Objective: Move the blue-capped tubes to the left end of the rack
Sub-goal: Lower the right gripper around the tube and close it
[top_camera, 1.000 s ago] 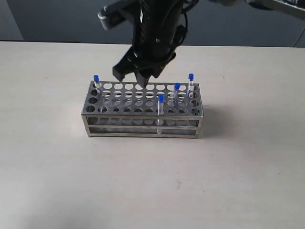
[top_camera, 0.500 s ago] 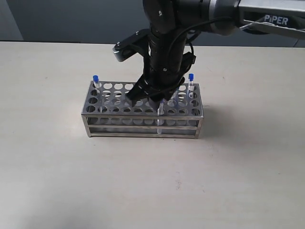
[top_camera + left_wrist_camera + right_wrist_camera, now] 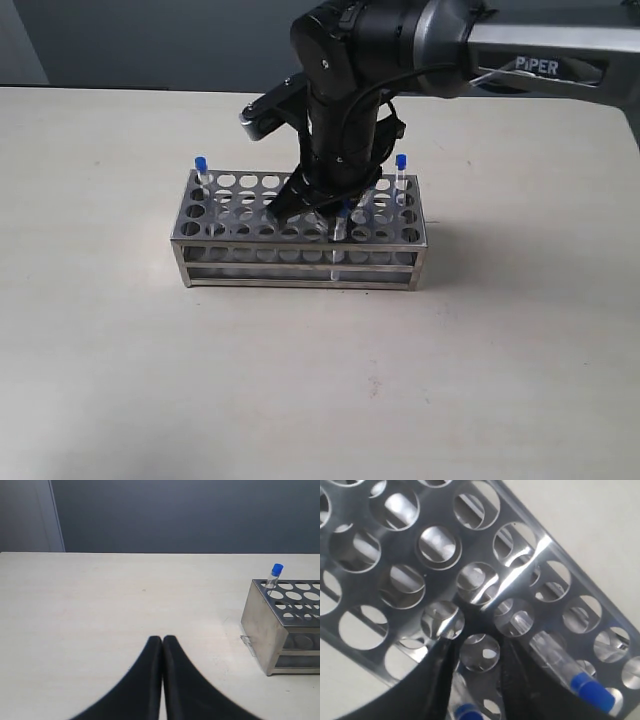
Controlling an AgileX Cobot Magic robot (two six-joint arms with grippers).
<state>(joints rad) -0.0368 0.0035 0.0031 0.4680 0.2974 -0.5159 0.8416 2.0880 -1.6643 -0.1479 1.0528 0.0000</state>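
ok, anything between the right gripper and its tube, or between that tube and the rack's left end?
Nothing visible. The right gripper straddles the front-row tube, jaws open. Leftward, holes in the rack look empty, except one blue-capped tube at the far-left back corner.

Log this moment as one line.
right gripper: open, astride a blue-capped tube in the rack | left gripper: shut, apart from rack | at left end: one corner tube
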